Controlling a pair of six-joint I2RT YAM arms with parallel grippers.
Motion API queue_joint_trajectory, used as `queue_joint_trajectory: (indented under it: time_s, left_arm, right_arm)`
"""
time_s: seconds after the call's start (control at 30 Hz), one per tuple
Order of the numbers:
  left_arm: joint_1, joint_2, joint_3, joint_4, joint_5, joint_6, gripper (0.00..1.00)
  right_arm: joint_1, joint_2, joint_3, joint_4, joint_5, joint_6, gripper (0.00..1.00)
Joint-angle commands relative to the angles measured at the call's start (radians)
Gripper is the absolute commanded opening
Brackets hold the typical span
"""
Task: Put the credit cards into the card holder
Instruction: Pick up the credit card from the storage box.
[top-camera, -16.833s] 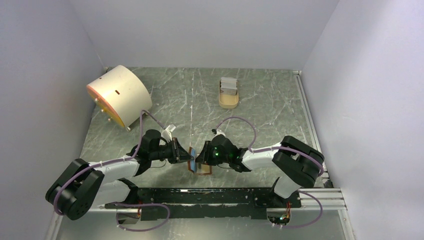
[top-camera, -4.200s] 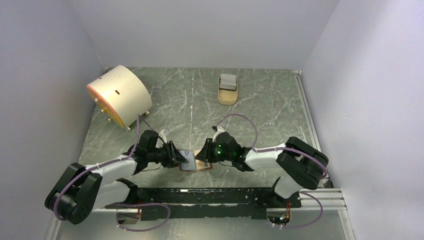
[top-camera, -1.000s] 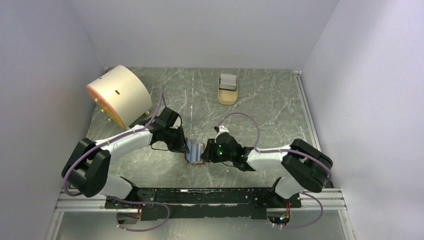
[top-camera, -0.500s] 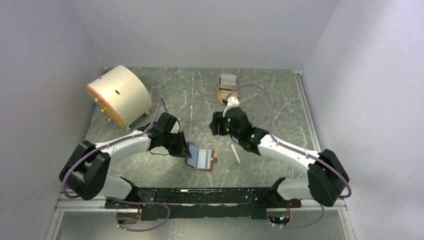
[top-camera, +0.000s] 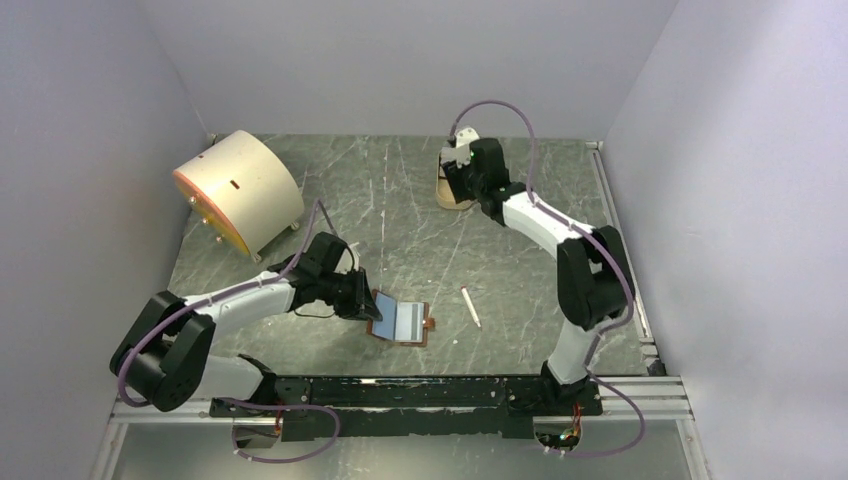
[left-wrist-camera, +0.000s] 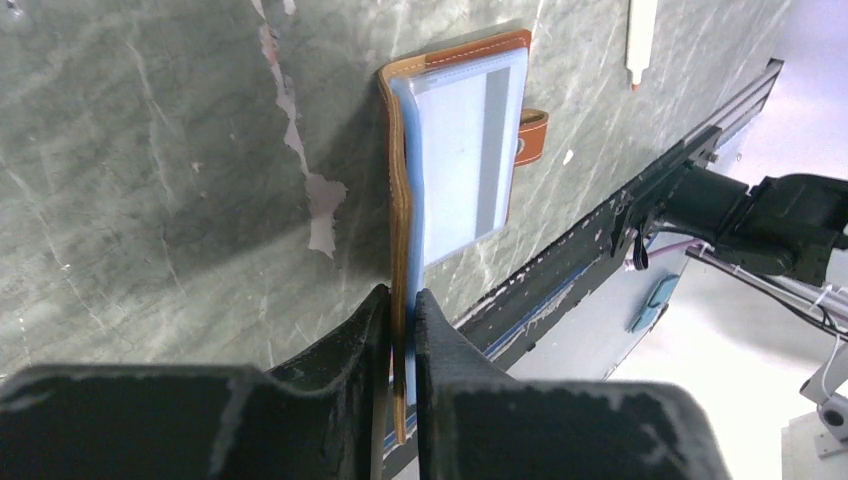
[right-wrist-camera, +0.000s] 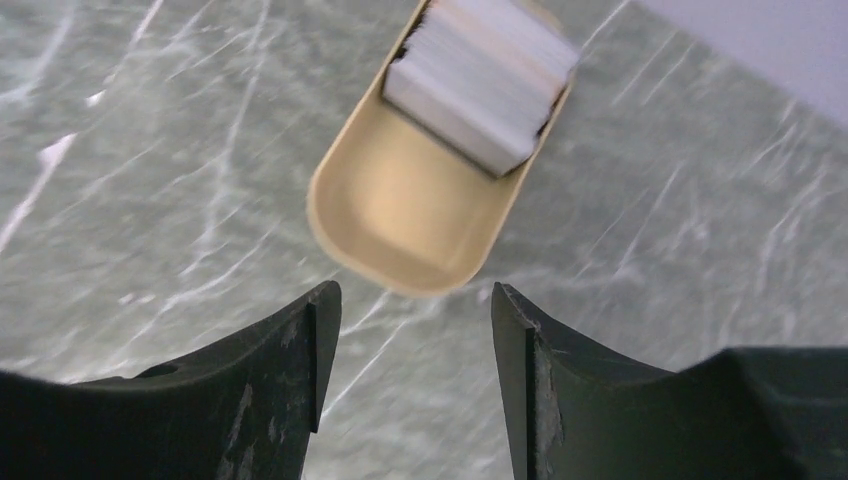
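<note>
Cards: stand stacked in tray's far end at bench's far edge, straight ahead of parted right fingers; left fingers clamped on holder.

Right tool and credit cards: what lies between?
Only the empty near end of the tan tray separates right tool from credit cards, per right wrist view.

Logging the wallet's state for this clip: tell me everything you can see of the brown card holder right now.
The card holder is a small brown leather wallet, open on the table near its front edge. Its inside is light blue, a pale pocket facing up; whether it holds a card is unclear. A brown snap tab sticks out from the flat half. The left gripper is shut on the other half, holding it up on edge.
</note>
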Motion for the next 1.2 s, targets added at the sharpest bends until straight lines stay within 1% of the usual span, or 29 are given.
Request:
queue_joint_trajectory:
  time_s: [0.0,0.1,0.2,0.3,0.4,0.63,0.93,1.0,1.17]
  left_arm:
    - [0.006,-0.047,-0.015,0.053,0.051,0.036,0.17]
    - [0.006,-0.052,-0.022,0.057,0.057,0.04,0.17]
    - [0.007,-0.049,-0.031,0.077,0.068,0.04,0.17]
    - [0.006,-0.037,-0.036,0.095,0.082,0.04,0.17]
    - [0.006,-0.015,-0.041,0.119,0.101,0.036,0.18]
    - [0.006,-0.001,-0.04,0.14,0.125,0.027,0.18]
    - [0.006,-0.007,-0.014,0.122,0.118,0.028,0.18]
    - [0.007,-0.004,-0.014,0.123,0.117,0.028,0.18]
    - [0.006,-0.002,-0.025,0.131,0.116,0.02,0.18]
  right_arm:
    - [-0.048,0.126,0.158,-0.008,-0.06,-0.272,0.61]
    - [-0.056,0.23,0.259,-0.037,-0.075,-0.403,0.61]
    - [-0.06,0.313,0.33,-0.032,-0.081,-0.511,0.62]
    - [-0.066,0.388,0.413,-0.054,-0.11,-0.602,0.62]
    - [-0.071,0.443,0.47,-0.061,-0.143,-0.654,0.62]
    - [-0.07,0.542,0.544,-0.064,-0.122,-0.736,0.63]
    - [-0.071,0.584,0.569,-0.045,-0.09,-0.791,0.62]
    - [-0.073,0.585,0.568,-0.027,-0.076,-0.793,0.61]
    - [-0.079,0.585,0.58,-0.013,-0.057,-0.793,0.53]
